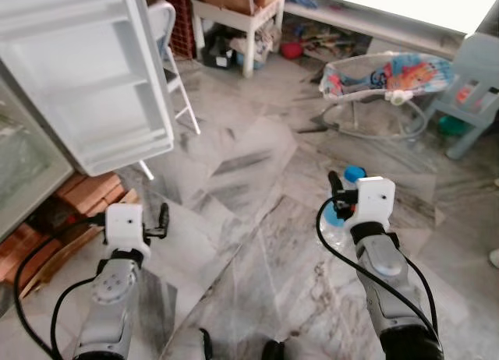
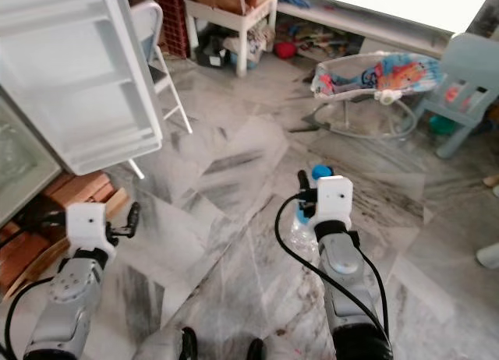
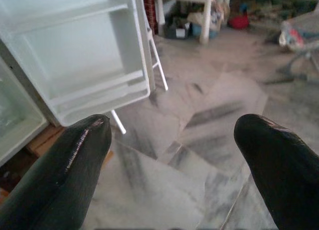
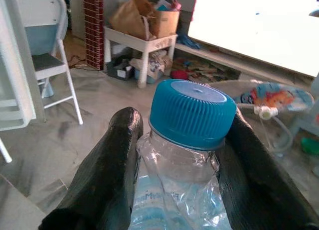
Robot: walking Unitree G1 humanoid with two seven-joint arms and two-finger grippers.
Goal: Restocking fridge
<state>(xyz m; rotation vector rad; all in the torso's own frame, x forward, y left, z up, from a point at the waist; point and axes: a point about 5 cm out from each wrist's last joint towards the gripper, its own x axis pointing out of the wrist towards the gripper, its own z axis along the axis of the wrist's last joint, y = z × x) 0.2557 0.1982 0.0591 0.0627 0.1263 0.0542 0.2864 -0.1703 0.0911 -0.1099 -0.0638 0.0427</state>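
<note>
A clear plastic water bottle (image 4: 174,190) with a ribbed blue cap (image 4: 192,112) sits upright between the two black fingers (image 4: 107,175) of the right pincer (image 1: 341,195), its thin neck crumpled and a pale blue label showing below. It is held out in the air above the marble floor. Off to the robot's left, the white fridge door (image 1: 86,72) stands swung open, its moulded door shelves (image 3: 94,90) bare and facing the room.
</note>
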